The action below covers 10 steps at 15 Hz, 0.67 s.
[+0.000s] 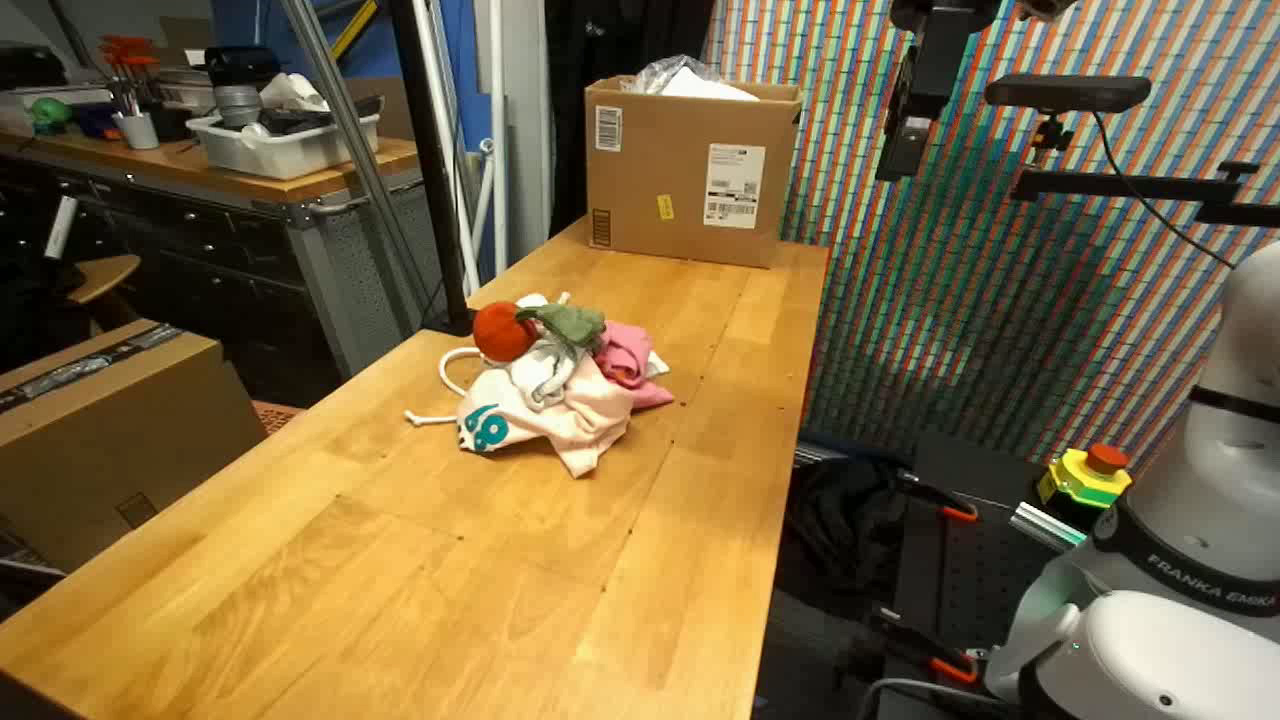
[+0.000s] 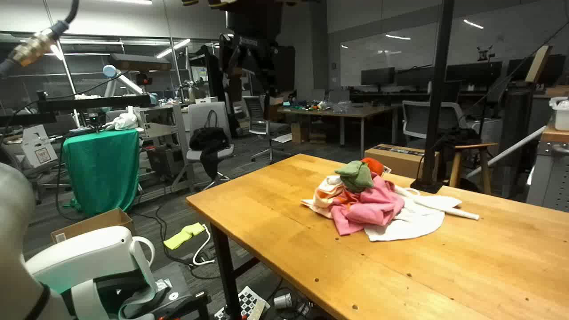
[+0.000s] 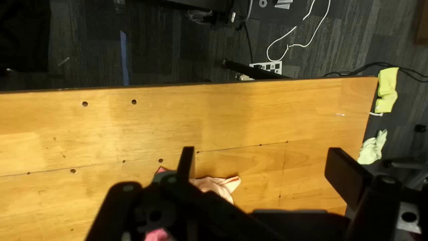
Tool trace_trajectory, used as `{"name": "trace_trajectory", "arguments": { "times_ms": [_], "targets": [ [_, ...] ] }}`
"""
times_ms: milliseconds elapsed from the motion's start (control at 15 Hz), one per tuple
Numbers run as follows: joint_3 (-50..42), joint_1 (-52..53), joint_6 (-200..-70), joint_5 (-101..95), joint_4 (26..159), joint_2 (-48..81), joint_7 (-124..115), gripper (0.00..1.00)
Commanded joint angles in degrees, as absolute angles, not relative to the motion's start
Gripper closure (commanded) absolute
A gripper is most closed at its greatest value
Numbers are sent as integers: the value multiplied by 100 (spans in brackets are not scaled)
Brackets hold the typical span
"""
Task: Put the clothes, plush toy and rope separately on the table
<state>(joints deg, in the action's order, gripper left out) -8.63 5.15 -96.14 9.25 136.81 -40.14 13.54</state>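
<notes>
Arm: your white arm [image 1: 1215, 475] stands between 3 and 4 o'clock in an exterior view (12 being the top of each view). Its grasping end is raised high, pointing down, well apart from the heap.

Fingers: your fingers [image 3: 347, 175] are spread wide, holding nothing. In the wrist view you see wood and a fold of cloth below, between them.

Surface: your surface [image 1: 500, 610], long, honey-coloured wooden planks with small dark holes.

Heap: just off centre toward 8 o'clock, pieces piled together. Round its own dial you have a red plush toy [image 1: 503, 332] at 11, a green piece [image 1: 572, 325] past 12, a pink garment [image 1: 627, 352] at 2, a pale cloth [image 1: 590, 410] with teal print from 5 to 8, a white rope [image 1: 432, 419] at 9. A white cloth [image 2: 411, 229] spreads at the heap's 4 o'clock in an exterior view.

Room: cardboard box [image 1: 660, 180], on the surface's far end, 12 o'clock; white bin [image 1: 290, 155], 10 o'clock; striped backdrop [image 1: 960, 270], 2 to 3 o'clock; green drape [image 2: 104, 173], 9 o'clock.
</notes>
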Motion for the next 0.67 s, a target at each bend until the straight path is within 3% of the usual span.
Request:
{"name": "trace_trajectory", "arguments": {
  "times_ms": [0, 600],
  "targets": [
    [-770, 384, -9587, 985, 13651, -3995, 1418, 0],
    [-504, 461, -9634, 833, 13063, -3256, 1433, 0]
  ]
}}
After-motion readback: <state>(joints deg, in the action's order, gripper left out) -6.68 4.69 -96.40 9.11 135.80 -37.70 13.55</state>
